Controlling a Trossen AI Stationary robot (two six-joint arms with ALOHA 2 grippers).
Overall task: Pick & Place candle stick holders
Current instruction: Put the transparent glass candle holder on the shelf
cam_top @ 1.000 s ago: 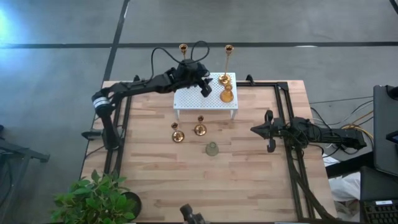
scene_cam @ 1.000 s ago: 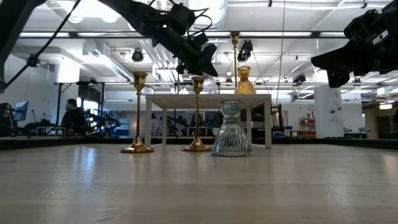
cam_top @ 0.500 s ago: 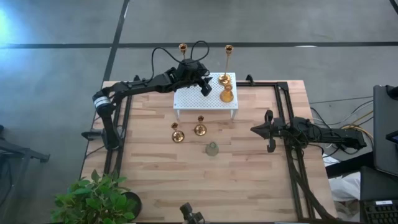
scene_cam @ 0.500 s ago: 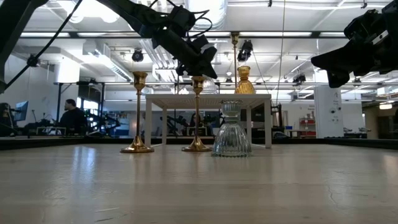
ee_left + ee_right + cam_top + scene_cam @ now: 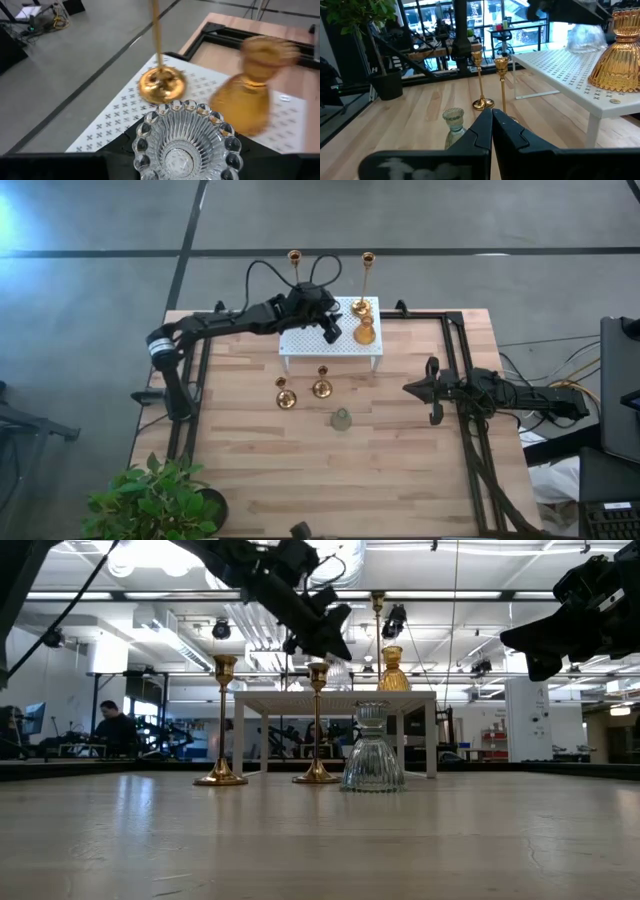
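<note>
My left gripper (image 5: 331, 330) is over the white perforated stand (image 5: 300, 340), shut on the clear glass holder (image 5: 182, 142), which also shows in the right wrist view (image 5: 585, 37). On the stand are the amber glass holder (image 5: 365, 333) and a tall brass stick, resting on its round base (image 5: 161, 85). A second tall brass stick (image 5: 294, 258) rises behind the arm. Two tall brass sticks (image 5: 286, 396) (image 5: 321, 388) and the grey-green glass holder (image 5: 342, 419) stand on the table in front of the stand. My right gripper (image 5: 408, 389) waits shut at the table's right. My left gripper has the clear glass holder between its two fingers (image 5: 120, 147), one on each side of its beaded rim (image 5: 145, 127). The fingers come from above, slanting down. The holder is upright over the stand's far part; whether it touches the stand I cannot tell.
A potted plant (image 5: 155, 500) stands at the table's near left corner. Black frame rails (image 5: 465, 380) run along the table's right and left sides. A person (image 5: 115, 725) sits in the room beyond the table.
My left gripper has moved a little over the stand, keeping the clear glass holder between its fingers.
</note>
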